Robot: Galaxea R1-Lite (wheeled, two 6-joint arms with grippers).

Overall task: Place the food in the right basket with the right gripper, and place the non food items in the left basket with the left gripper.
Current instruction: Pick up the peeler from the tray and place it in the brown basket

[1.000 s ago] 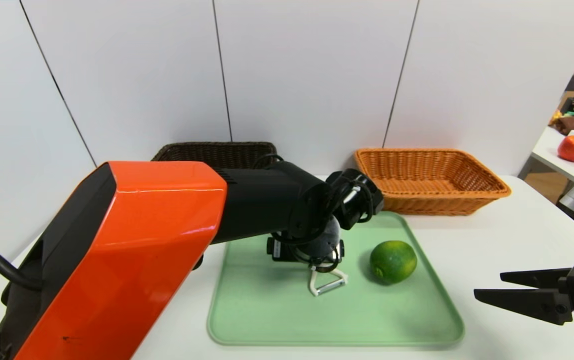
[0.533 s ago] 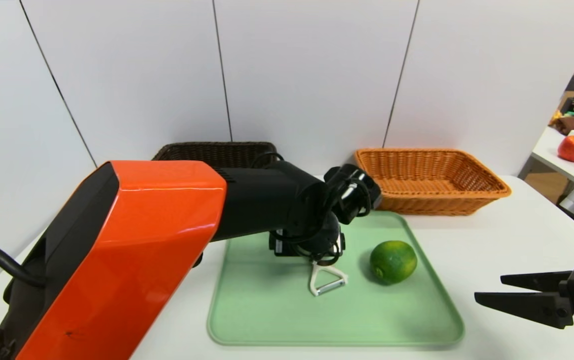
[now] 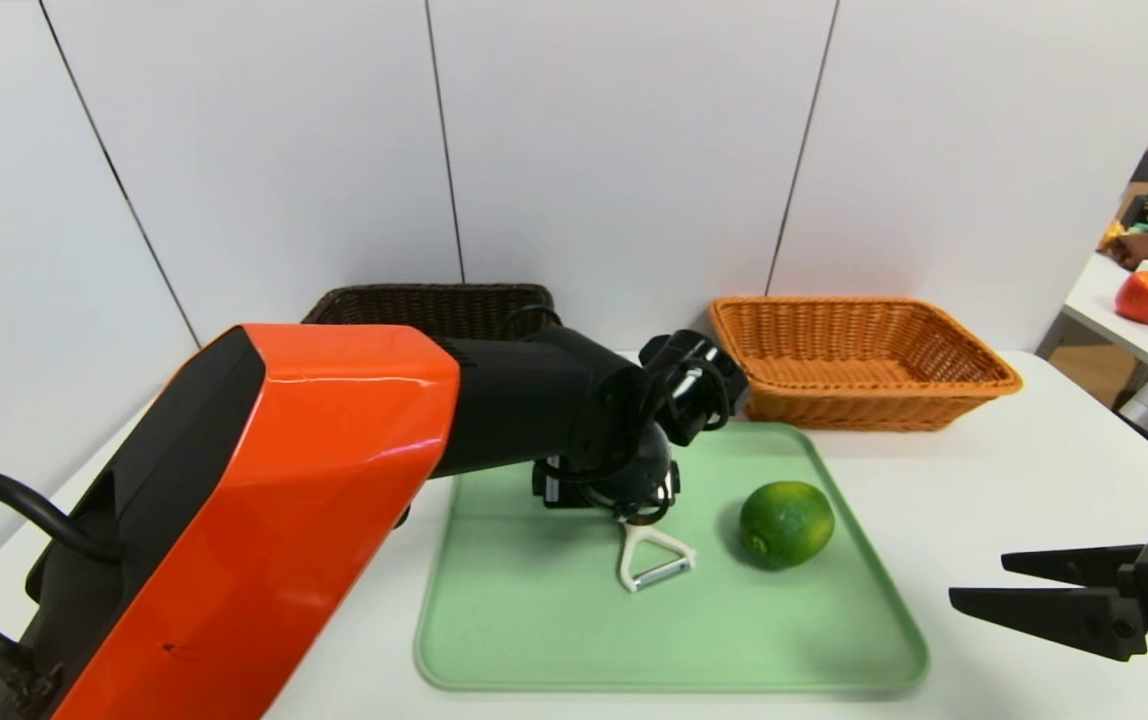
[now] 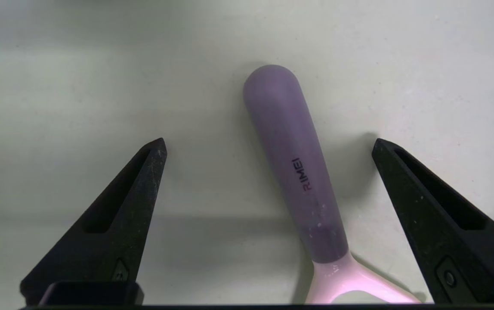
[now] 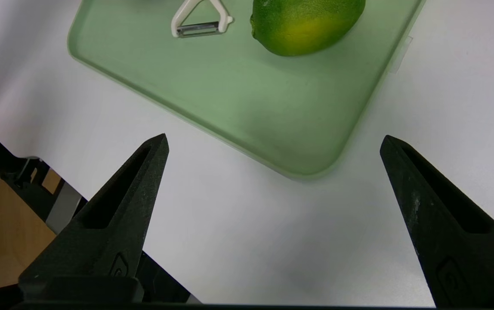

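two black pointed fingers of the left gripper point(image 4: 269, 144) stand wide apart over the green tray, released, with the purple-handled white y-shaped peeler point(image 4: 296, 172) lying between them, untouched by either tip. the peeler rests on the flat, pale green rectangular tray point(image 3: 674, 640), its white head and metal blade showing beyond the left wrist in the head view, near the round, glossy green citrus fruit point(image 3: 786, 524) that sits on the tray's right part. the black right gripper point(image 3: 974, 580) hovers off the tray's right side, over the white table point(image 3: 1014, 480); it too is released, fingers spread with nothing between them but a view of tabletop and tray corner. behind the tray, the orange-tan woven wicker basket point(image 3: 864, 405) stands on the right, and the dark brown woven wicker basket point(image 3: 434, 300) on the left, partly hidden by the orange and black left arm point(image 3: 334, 430).
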